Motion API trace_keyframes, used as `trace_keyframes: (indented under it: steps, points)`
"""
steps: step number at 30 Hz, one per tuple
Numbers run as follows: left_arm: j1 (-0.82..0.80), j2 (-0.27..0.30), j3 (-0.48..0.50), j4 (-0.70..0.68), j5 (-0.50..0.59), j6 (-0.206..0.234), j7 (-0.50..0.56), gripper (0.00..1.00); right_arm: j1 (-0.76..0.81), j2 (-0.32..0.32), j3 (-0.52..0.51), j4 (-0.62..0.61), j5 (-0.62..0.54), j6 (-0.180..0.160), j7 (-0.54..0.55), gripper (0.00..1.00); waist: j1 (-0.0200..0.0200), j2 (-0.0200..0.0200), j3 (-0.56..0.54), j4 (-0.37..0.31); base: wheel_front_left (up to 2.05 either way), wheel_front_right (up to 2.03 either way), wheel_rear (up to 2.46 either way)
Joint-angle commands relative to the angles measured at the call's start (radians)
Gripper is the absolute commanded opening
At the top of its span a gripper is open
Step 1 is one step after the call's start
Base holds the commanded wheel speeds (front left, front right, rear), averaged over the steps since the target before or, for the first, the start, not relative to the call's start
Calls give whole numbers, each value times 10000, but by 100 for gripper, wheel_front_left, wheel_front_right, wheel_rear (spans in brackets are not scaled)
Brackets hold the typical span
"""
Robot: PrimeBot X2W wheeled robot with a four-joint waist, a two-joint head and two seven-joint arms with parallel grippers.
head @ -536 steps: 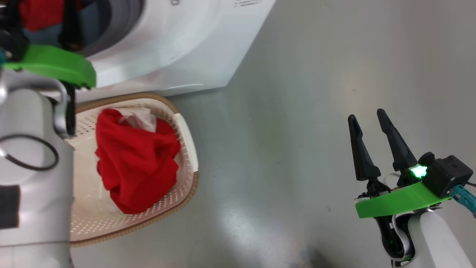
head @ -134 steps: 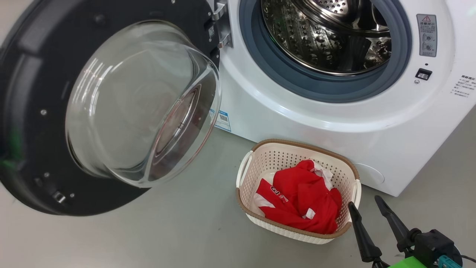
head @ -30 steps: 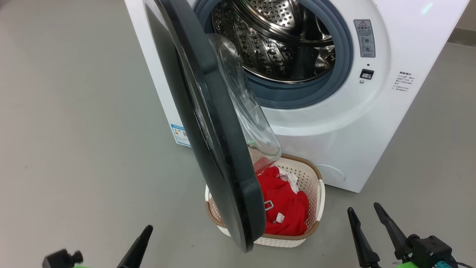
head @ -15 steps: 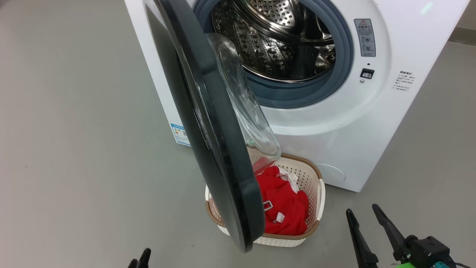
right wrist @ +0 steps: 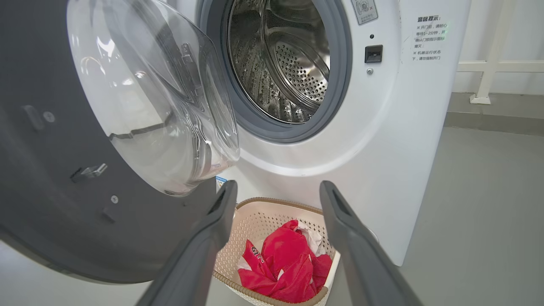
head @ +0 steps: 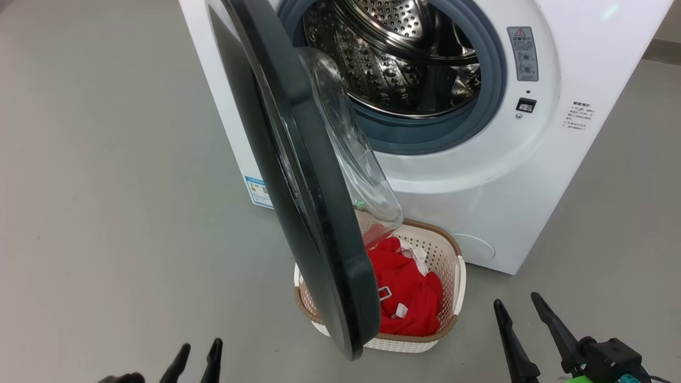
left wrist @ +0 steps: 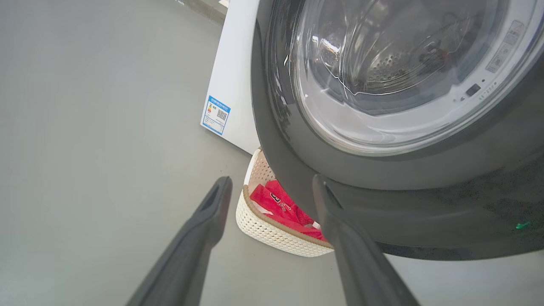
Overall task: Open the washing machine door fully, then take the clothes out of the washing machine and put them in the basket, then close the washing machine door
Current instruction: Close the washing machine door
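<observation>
The white washing machine (head: 479, 175) stands with its steel drum (right wrist: 289, 63) showing bare. The washing machine door (head: 298, 186) hangs half open, seen edge-on, with its glass bowl (head: 351, 143) facing the drum. Below it, the basket (head: 457, 282) sits on the floor against the machine and holds the red clothes (head: 404, 303). My left gripper (head: 200, 344) is open, low at the left of the door's outer face (left wrist: 382, 204) and apart from it. My right gripper (head: 516, 300) is open and empty, right of the basket (right wrist: 276, 203), pointing at the machine's front.
Grey floor (head: 106, 186) stretches wide to the machine's left and right. A blue label (left wrist: 216, 115) marks the machine's lower left corner. The door's lower rim overhangs the basket's left half. A white rail (right wrist: 484, 63) stands behind at the right.
In the head view my left gripper dipped toward the bottom edge, then rose again, so both fingertips show. The right gripper rose slightly. Door, basket and clothes have not moved.
</observation>
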Motion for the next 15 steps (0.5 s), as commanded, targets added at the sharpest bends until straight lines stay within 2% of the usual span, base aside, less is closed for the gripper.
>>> trace_keyframes:
  steps: [1, 2, 9, 15]
  points:
    - [-74, -31, 694, -397, 764, -61, -122, 100, -128, -79, 253, -221, -59, 2, -65, 100, 0, 0, 17, 7, 0, 0, 0]
    - [-74, -31, 694, -397, 764, -61, -122, 100, -128, -79, 253, -221, -59, 2, -65, 100, 0, 0, 17, 7, 0, 0, 0]
    - [458, -994, 1791, -1687, 3427, -61, -123, 100, -160, -96, 256, -222, -45, 2, -65, 100, 0, 0, 22, 5, 0, 0, 0]
    - [789, -1377, 2273, -2531, 4905, -61, -123, 100, -170, -101, 237, -215, -42, 2, -65, 100, 0, 0, 22, 28, 0, 0, 0]
